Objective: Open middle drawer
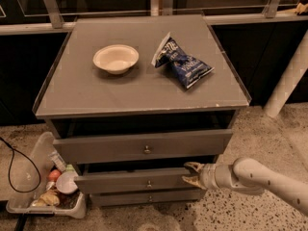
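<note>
The grey cabinet has three drawers. The middle drawer (130, 181) has a low flat front with a small round metal knob (149, 183) at its centre, and it sticks out a little past the bottom drawer (144, 198). My gripper (191, 175) is at the right end of the middle drawer's front, with its tan fingers (194, 167) spread above and below that edge. The white arm (262, 177) comes in from the lower right.
The taller top drawer (144, 146) with its knob is pulled slightly out. On the cabinet top (86, 93) sit a white bowl (115, 58) and a blue chip bag (183, 61). A clear bin (43, 186) of items and a black cable (14, 162) lie on the floor at left. A white post (288, 76) stands at right.
</note>
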### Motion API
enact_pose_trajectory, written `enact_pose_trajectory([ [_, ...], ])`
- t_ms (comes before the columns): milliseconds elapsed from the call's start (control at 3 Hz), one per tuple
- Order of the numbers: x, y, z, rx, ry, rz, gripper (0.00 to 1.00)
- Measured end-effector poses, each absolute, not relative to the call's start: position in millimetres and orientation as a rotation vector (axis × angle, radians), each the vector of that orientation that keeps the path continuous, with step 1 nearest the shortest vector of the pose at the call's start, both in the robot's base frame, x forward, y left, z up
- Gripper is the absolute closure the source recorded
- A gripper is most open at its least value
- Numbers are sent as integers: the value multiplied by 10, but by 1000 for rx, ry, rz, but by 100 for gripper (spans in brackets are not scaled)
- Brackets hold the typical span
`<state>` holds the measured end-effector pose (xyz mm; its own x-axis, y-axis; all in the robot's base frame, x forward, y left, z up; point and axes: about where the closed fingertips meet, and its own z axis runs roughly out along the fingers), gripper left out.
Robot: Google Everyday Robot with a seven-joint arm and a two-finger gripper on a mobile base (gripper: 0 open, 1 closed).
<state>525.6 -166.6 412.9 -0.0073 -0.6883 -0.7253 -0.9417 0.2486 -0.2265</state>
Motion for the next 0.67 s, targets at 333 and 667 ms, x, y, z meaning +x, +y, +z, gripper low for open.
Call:
enact_pose_trajectory([
  [333, 5244, -1657, 4131, -1506, 1759, 429, 35],
  [667, 5136, -1680, 4093, -1515, 1753, 455, 11],
])
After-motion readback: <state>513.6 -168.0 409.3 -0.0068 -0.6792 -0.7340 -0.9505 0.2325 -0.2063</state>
